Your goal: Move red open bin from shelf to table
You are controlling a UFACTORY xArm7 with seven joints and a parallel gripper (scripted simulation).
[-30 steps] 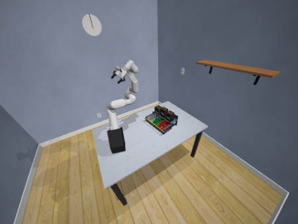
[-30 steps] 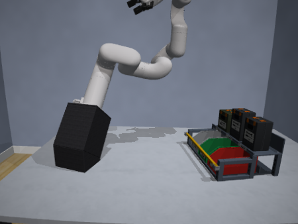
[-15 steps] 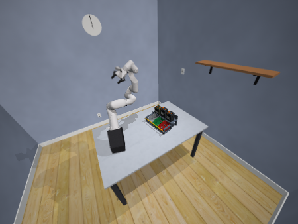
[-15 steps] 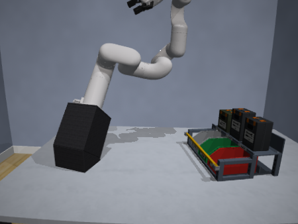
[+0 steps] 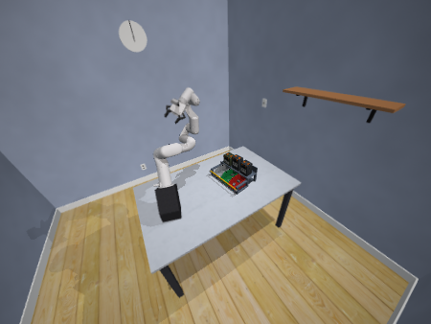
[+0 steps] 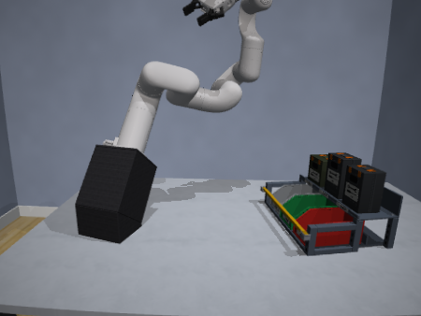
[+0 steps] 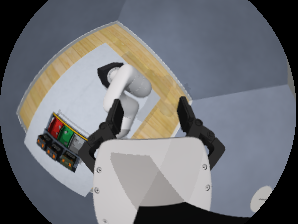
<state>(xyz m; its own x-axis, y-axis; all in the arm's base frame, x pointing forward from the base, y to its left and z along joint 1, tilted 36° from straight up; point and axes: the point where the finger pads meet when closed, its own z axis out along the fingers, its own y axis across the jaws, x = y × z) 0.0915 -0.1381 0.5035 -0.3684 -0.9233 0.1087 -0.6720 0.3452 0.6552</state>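
The red open bin (image 5: pixel 237 183) (image 6: pixel 327 225) (image 7: pixel 56 126) sits in the low front tier of the grey shelf rack (image 6: pixel 311 244), at the end nearest the exterior camera. The green bin (image 5: pixel 228 175) (image 6: pixel 305 204) (image 7: pixel 66 136) is beside it, then the grey bin (image 6: pixel 292 190) (image 7: pixel 78 145). A yellow bar (image 6: pixel 284 209) runs along their front. Parts inside the red bin cannot be made out. My gripper (image 5: pixel 171 117) (image 6: pixel 195 16) (image 7: pixel 150 104) is open and empty, high above the table top (image 5: pixel 206 216) (image 6: pixel 210 266) and far from the bins.
Three dark boxes with orange marks stand on the rack's raised rear tier, the nearest box (image 6: pixel 364 189) behind the red bin. The arm's black base block (image 5: pixel 169 205) (image 6: pixel 108 187) stands on the table across from the rack. A wooden wall shelf (image 5: pixel 335 97) hangs at the right.
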